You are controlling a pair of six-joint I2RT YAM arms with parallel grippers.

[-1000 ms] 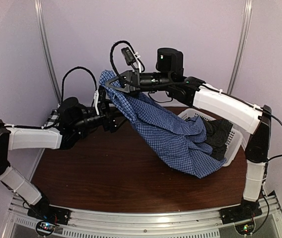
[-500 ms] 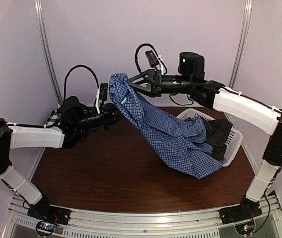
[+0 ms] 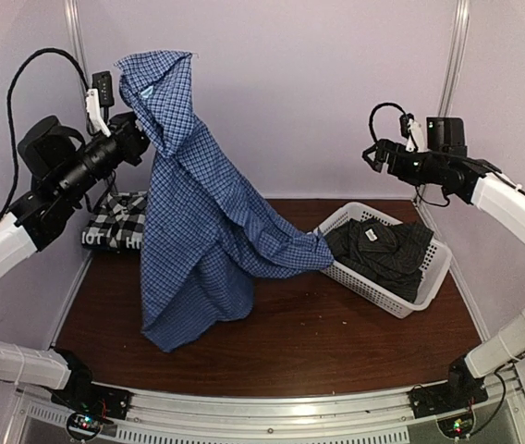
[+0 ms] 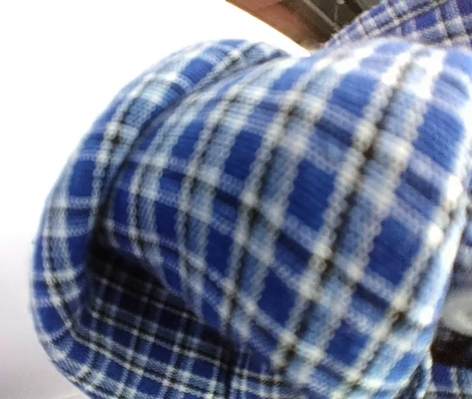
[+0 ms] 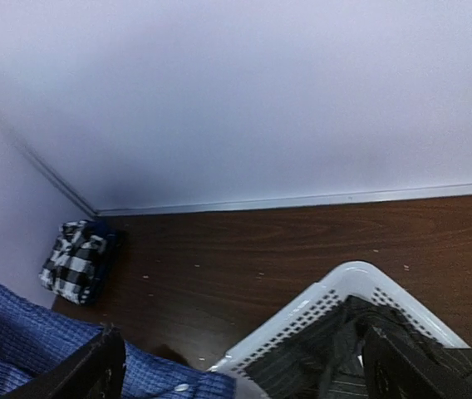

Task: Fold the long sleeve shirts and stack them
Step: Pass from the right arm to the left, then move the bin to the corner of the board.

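Inspector: Finding: the left gripper (image 3: 140,137) clamps the blue check shirt (image 3: 193,240), raised high, hem on the table (image 3: 336,342); the right gripper (image 3: 376,155) stands spread, empty.
Operator: Recommend right pinches a free shoulder, then lay flat.

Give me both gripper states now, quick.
Left gripper: closed on the blue check shirt, held high.
Right gripper: open, holding nothing.

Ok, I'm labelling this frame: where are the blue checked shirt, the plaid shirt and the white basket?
blue checked shirt (image 3: 189,231), top view, middle of the hanging cloth.
plaid shirt (image 3: 119,215), top view, its upper face.
white basket (image 3: 362,282), top view, near side wall.
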